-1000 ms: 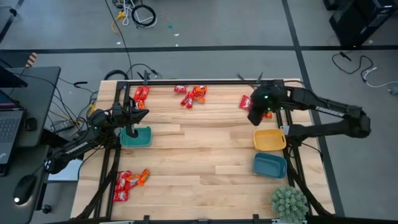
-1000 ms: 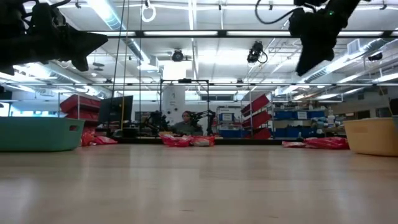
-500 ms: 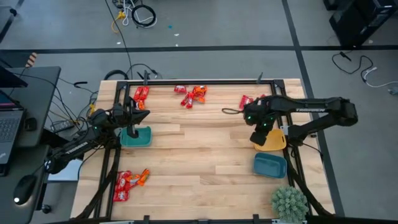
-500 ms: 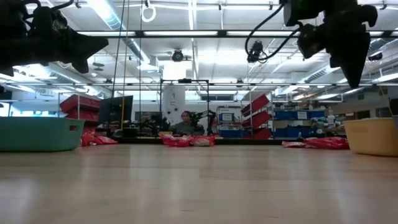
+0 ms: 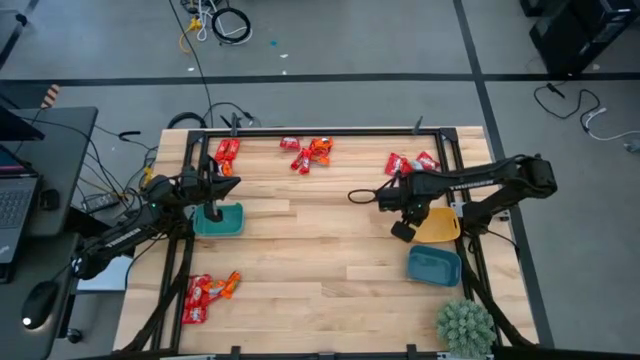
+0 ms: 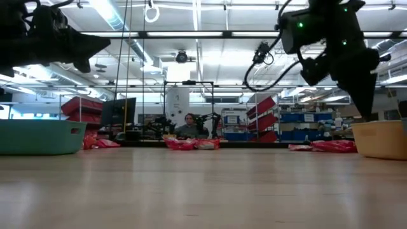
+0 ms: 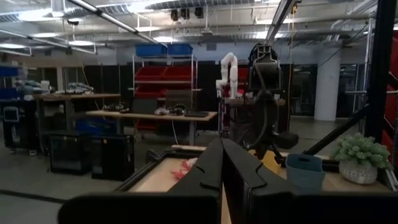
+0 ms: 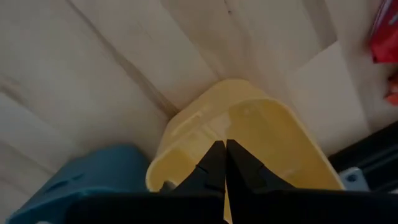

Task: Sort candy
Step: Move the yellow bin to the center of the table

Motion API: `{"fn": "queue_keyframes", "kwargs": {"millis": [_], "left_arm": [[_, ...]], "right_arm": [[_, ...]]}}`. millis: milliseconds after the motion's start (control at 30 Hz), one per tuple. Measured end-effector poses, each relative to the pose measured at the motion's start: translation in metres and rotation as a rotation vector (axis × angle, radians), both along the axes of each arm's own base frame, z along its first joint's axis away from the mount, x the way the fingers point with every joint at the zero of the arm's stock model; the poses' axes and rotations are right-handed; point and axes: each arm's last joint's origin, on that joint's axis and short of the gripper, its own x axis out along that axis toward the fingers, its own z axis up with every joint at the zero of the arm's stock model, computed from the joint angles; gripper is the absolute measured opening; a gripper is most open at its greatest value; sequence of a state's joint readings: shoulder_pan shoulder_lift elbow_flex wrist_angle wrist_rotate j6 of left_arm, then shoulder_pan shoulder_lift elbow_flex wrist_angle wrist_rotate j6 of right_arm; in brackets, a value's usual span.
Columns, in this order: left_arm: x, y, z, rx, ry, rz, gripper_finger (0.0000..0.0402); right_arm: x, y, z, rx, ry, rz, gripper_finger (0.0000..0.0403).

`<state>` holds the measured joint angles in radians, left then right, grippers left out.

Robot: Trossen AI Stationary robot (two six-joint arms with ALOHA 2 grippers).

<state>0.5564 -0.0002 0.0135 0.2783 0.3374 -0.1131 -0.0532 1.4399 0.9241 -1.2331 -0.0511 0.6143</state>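
Right pincer: the right pincer (image 5: 399, 230) hangs over the near-left rim of the yellow bowl (image 5: 437, 226); in its wrist view the two fingers meet tip to tip, with no wrapper seen between them, so whether a candy is pinched there cannot be told.
Left pincer: the left pincer (image 5: 212, 208) waits above the teal bowl (image 5: 222, 222), fingers pressed together, nothing seen in them.
Candy: four heaps on the tabletop (image 5: 320, 250) — far left (image 5: 227, 153), far middle (image 5: 308, 153), far right (image 5: 412, 163), near left (image 5: 208, 290).
Key relation: the far-right heap lies just beyond the yellow bowl, toward the far edge, so it is the right arm's nearest supply; the right pincer points down at the bowl and away from it.
Nearer arm: right for the far-right heap; left for both left-side heaps.
Edges: the yellow bowl and the blue bowl (image 5: 434, 266) sit close to the right frame rail; a potted plant (image 5: 464, 325) stands at the near-right corner.
Open room: the middle of the tabletop is bare wood, which looks the freest path.
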Motion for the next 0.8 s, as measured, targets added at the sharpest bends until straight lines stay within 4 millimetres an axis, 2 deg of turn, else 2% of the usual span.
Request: {"fn": "queue_keyframes", "kwargs": {"millis": [167,300,533,800], "left_arm": [[0.000,0.000,-0.001,-0.030,0.003,-0.007,0.0008],[0.000,0.000,0.000,-0.023,0.001,-0.006,0.0008],[0.000,0.000,-0.001,-0.034,0.016,-0.002,0.0008],[0.001,0.001,-0.003,-0.052,0.029,-0.002,0.0008]], "right_arm": [[-0.005,0.000,-0.014,-0.001,0.005,-0.022,0.0000],[0.003,-0.001,-0.021,0.046,-0.100,-0.036,0.0000],[0.030,-0.011,-0.022,0.035,-0.364,-0.057,0.0000],[0.083,-0.034,-0.052,-0.007,-0.552,-0.017,0.0000]]}}
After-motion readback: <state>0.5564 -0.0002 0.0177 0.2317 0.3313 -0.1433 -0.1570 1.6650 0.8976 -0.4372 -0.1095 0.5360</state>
